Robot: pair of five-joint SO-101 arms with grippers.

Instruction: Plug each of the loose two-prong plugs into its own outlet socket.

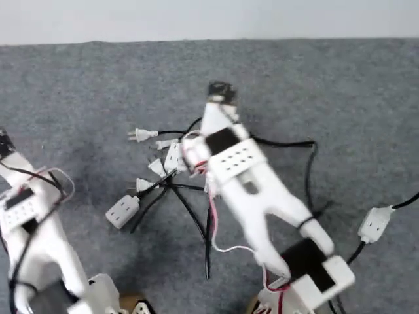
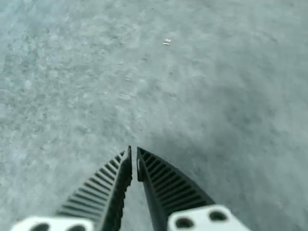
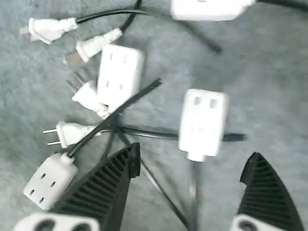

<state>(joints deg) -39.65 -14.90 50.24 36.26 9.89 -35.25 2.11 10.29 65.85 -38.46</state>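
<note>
Several white two-prong plugs on black cords lie tangled on the grey carpet: one plug point(image 3: 45, 29), a second plug point(image 3: 94, 47) and a third plug point(image 3: 67, 134). Among them lie white outlet sockets, one in the middle of the tangle point(image 3: 120, 72) and one on the carpet between my fingers point(image 3: 202, 122). My right gripper point(image 3: 195, 153) hangs open above this last socket, touching nothing. The right arm point(image 1: 236, 157) leans over the pile. My left gripper point(image 2: 134, 150) is shut and holds nothing, over bare carpet. The left arm point(image 1: 26, 209) stands at the near left.
Another socket point(image 1: 122, 210) lies left of the pile with a plug point(image 1: 141, 135) farther back. A separate socket point(image 1: 374, 224) on a black cord sits at the right. Black cords point(image 1: 196, 222) spread out from the pile. A pale wall point(image 1: 209, 19) bounds the far side.
</note>
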